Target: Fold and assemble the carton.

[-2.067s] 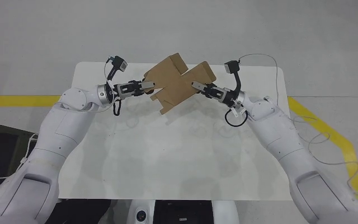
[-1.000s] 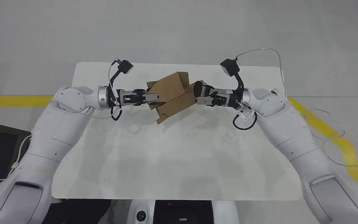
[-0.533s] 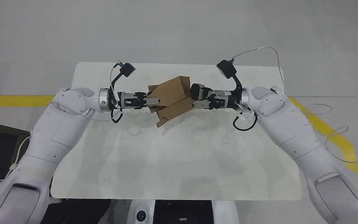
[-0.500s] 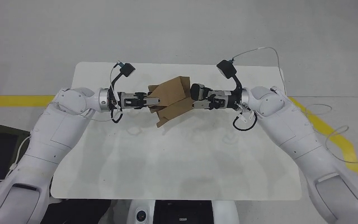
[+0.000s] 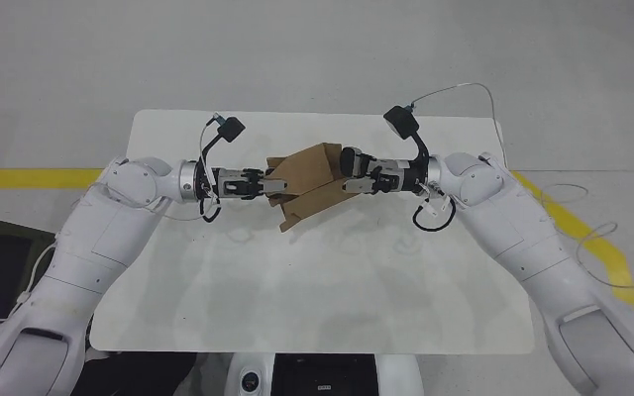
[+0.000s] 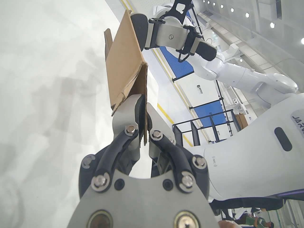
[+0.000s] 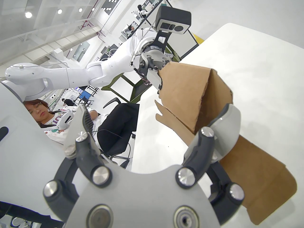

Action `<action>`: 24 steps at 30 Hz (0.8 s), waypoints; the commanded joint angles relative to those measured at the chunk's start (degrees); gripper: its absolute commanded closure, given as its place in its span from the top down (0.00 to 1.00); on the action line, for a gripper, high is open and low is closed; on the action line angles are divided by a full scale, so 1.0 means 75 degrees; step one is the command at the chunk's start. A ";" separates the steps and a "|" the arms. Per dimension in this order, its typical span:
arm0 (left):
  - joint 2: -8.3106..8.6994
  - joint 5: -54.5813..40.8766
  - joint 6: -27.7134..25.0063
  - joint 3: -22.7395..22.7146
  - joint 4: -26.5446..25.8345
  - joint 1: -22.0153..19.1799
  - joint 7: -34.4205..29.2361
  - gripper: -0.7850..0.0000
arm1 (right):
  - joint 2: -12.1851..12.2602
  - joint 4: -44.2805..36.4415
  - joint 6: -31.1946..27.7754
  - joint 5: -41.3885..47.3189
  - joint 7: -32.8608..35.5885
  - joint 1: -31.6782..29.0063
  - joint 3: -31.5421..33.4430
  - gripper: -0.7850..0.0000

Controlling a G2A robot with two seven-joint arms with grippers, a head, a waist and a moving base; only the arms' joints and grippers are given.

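1. The carton [image 5: 312, 180], brown and partly folded, is between the two arms over the far middle of the bench [image 5: 297, 297]. Whether it touches the bench I cannot tell.
2. The left gripper [image 5: 268, 185] is at the carton's left end. Its fingers [image 6: 129, 110] are clenched on the thin edge of one flap.
3. From that grip the flap runs to a fold, where it meets a wider panel that stands on edge.
4. The right gripper [image 5: 349, 170] is at the carton's right end, its fingers spread wide and grasping nothing.
5. One right finger lies against the carton's wall near an open corner. The other stands well apart from it, touching nothing.
6. Seen from the right wrist, a loose flap juts out below the main panel on the near side, and the left gripper [image 7: 155, 78] bites the opposite edge.
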 commanded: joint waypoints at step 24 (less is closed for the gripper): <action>0.0051 0.0607 0.0089 -0.0286 -0.0615 0.0450 0.0113 0.00 | 0.0394 -0.0328 0.0016 0.0121 0.0014 0.0450 -0.0815 0.98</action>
